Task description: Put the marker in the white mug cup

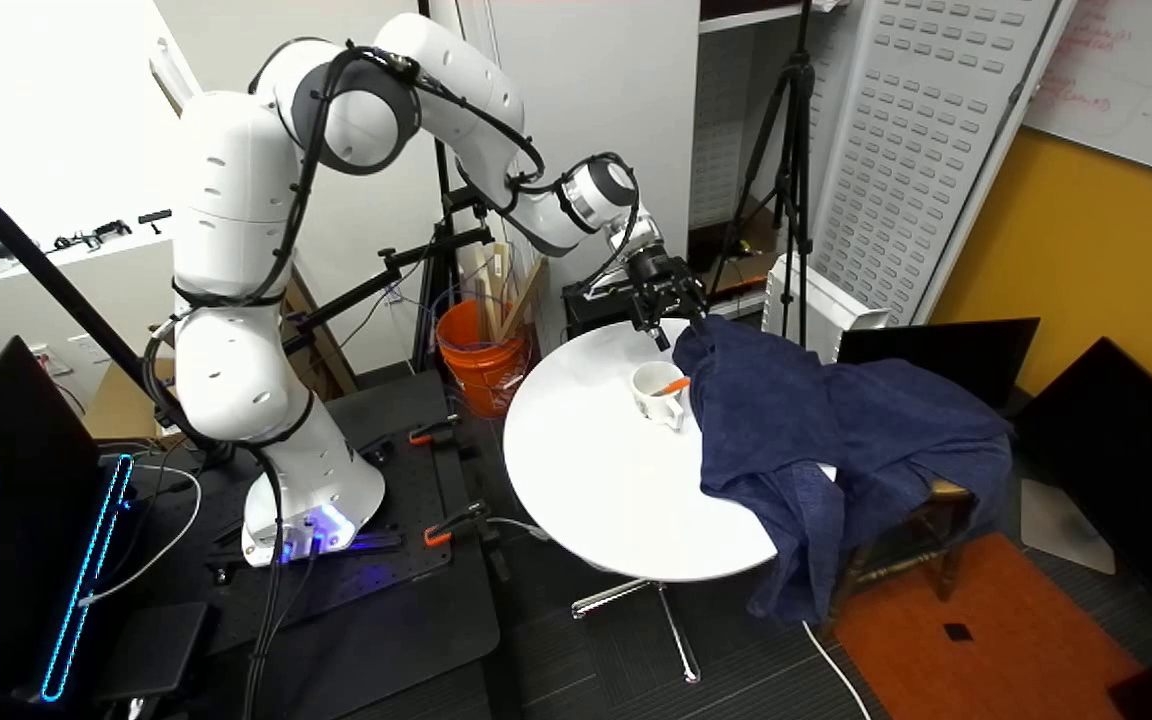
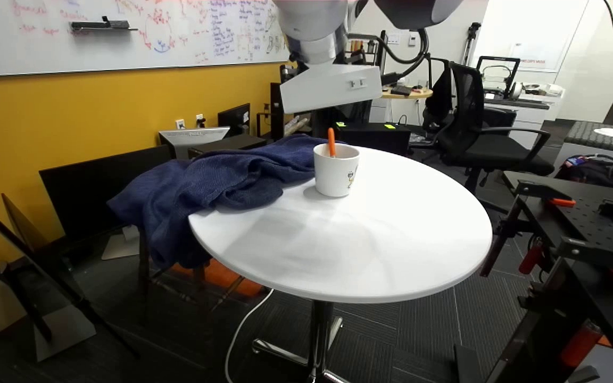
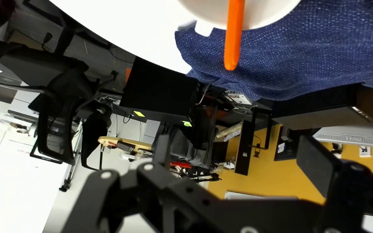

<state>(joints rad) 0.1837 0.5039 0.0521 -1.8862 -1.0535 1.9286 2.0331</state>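
Marker (image 2: pixel 331 142): I see it in the mug (image 2: pixel 329 180) — its orange end rises past the rim in both exterior views.
Mug: upright on the round white table (image 2: pixel 391 239), just beside the cloth (image 2: pixel 226 175); in an exterior view I make out a small print (image 2: pixel 350 177) on its side.
Gripper (image 3: pixel 238 155): I have its two fingers (image 3: pixel 314 165) spread well apart in the wrist view — it hangs higher than the mug, apart from the marker.
Cloth: dark blue, rumpled, draped over the table's edge.
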